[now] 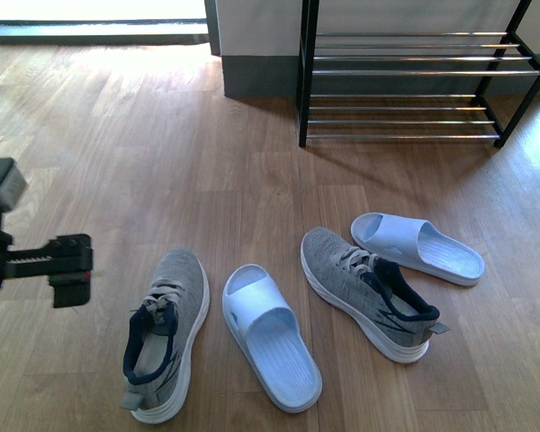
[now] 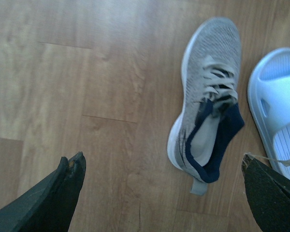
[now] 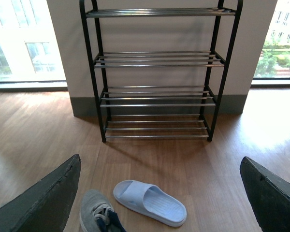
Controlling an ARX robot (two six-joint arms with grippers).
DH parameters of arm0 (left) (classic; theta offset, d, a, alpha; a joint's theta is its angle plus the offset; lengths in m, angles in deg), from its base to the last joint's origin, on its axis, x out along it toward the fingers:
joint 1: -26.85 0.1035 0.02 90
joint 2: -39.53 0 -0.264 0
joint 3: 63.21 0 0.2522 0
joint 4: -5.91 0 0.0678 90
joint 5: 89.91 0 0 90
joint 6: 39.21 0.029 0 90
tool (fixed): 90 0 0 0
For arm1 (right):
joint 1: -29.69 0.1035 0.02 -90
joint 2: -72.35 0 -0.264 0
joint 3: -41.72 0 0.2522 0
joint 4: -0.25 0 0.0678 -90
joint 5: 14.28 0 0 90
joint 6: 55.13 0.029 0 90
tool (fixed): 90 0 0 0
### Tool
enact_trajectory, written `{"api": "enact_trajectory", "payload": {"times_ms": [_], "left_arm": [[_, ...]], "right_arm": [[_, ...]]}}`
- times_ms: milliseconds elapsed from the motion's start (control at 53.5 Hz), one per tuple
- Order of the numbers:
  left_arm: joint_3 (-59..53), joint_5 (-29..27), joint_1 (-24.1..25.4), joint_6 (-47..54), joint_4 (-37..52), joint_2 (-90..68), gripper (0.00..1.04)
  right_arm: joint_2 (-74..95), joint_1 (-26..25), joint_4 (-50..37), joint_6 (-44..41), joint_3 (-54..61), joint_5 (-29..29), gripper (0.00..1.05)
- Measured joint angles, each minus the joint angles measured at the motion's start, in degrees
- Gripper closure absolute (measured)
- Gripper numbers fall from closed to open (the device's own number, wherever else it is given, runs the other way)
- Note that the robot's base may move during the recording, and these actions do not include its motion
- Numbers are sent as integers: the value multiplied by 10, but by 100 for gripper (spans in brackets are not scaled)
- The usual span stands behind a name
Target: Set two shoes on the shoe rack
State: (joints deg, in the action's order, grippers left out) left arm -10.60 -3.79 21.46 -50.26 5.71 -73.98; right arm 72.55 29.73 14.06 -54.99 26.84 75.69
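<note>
While both sneakers lie on the floor [image 1: 117, 135], nothing has reached the shoe rack [image 1: 414, 81], which stands at the floor's far edge against the wall, all visible shelves bare.

Left pincer [image 1: 69, 270]: wide open, holding nothing, hanging above bare floor just beside the left sneaker [image 1: 166, 333]. Right pincer [image 3: 160, 160]: wide open, empty, facing the rack.

The left sneaker lies near the floor's near edge, toe toward the rack. The right sneaker [image 1: 369, 292] lies further right, toe angled toward the rack.

Risks, as judged:
- A pale slide [image 1: 270, 337] lies just beside the left sneaker. With the jaws this wide, a descent could catch the slide's rim and drag both.
- The knit collar looks soft, so a grip there may fold and let the shoe swing or drop.
- A second slide [image 1: 418, 247] lies close to the right sneaker's toe. Whether they touch cannot be told; lifting could nudge it.
- The shelves are thin bars with gaps, so a tilted sole could snag or tip through.

Open room: bare boards lie between the shoes and the rack, with no obstacle seen on that path. There is also clear floor on the left sneaker's outer side. The rack's black side frames limit entry width.
</note>
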Motion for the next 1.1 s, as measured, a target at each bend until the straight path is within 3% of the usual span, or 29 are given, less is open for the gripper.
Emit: {"api": "enact_trajectory", "payload": {"times_ms": [150,411,991,1103], "left_arm": [[80,40,-6,31,-19,-122,9],[219,41,-19,64,-61,-281,9],[313,14,-35,133,-36,-425,10],[314,-5,-37,143,-4,-438,30]], "right_arm": [[0,0,0,0,0,0,9],[0,0,0,0,0,0,9],[0,0,0,0,0,0,9],[0,0,0,0,0,0,9]]}}
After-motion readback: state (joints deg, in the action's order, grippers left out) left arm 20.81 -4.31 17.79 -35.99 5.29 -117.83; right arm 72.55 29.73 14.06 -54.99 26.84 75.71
